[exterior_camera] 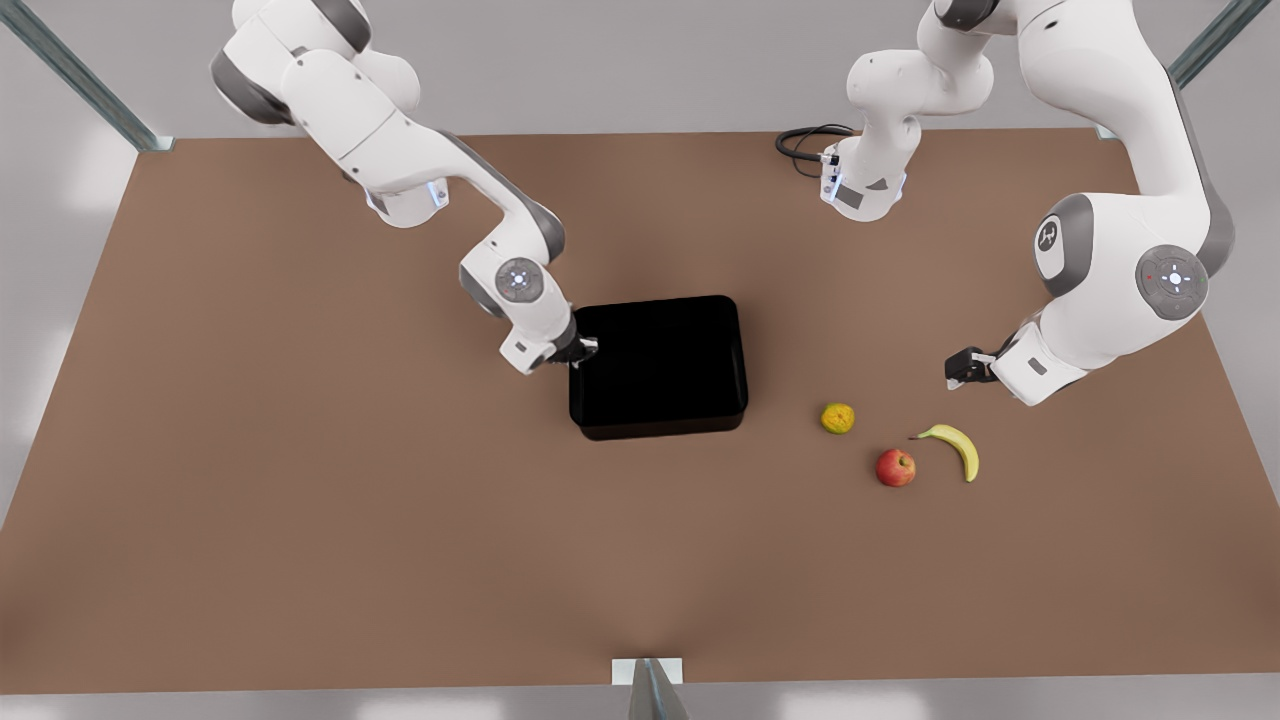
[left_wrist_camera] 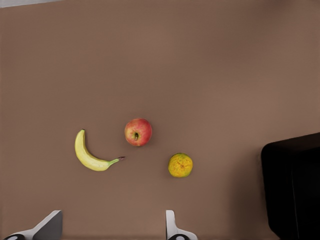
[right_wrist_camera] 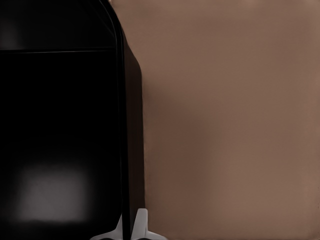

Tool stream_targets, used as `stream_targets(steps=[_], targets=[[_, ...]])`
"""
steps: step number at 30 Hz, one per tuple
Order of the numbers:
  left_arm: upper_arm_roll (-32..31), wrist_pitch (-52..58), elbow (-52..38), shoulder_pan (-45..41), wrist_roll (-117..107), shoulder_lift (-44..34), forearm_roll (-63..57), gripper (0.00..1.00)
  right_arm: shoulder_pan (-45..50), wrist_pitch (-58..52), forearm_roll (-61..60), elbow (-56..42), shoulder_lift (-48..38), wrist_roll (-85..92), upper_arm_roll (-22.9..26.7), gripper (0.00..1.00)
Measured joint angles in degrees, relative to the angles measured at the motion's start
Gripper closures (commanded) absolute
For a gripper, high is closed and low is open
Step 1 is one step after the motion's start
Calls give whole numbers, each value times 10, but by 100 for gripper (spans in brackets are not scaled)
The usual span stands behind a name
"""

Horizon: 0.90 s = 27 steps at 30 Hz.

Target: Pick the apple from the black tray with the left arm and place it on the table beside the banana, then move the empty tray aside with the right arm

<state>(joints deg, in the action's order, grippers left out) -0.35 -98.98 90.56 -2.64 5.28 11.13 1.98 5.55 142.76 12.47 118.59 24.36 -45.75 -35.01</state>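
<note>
The apple lies on the brown table, just beside the banana. My left gripper hovers above and behind these fruits at the front view's right, open and holding nothing. The black tray sits empty mid-table. My right gripper is at the tray's edge on the front view's left, its fingers closed on the tray's thin wall.
A yellow-orange citrus fruit rests between the tray and the apple. A black cable loop lies at the back by an arm's base. Bare brown tabletop stretches across the front view's left and along the near edge.
</note>
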Motion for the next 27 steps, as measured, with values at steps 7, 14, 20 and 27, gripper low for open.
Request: stream_targets(steps=[7, 14, 20, 27], targets=[[0, 0, 0, 0, 1, 0, 0, 0, -4, -77, -17, -5, -136, 35, 48, 98], [0, 0, 0, -1, 1, 0, 0, 0, -7, -161, -91, -7, -181, 151, 198, 99], [0, 0, 0, -2, 1, 0, 0, 0, -7, -231, -146, -40, -195, 284, 315, 99], [0, 0, 0, -2, 1, 0, 0, 0, -8, -277, -159, -52, -186, 440, 445, 99]])
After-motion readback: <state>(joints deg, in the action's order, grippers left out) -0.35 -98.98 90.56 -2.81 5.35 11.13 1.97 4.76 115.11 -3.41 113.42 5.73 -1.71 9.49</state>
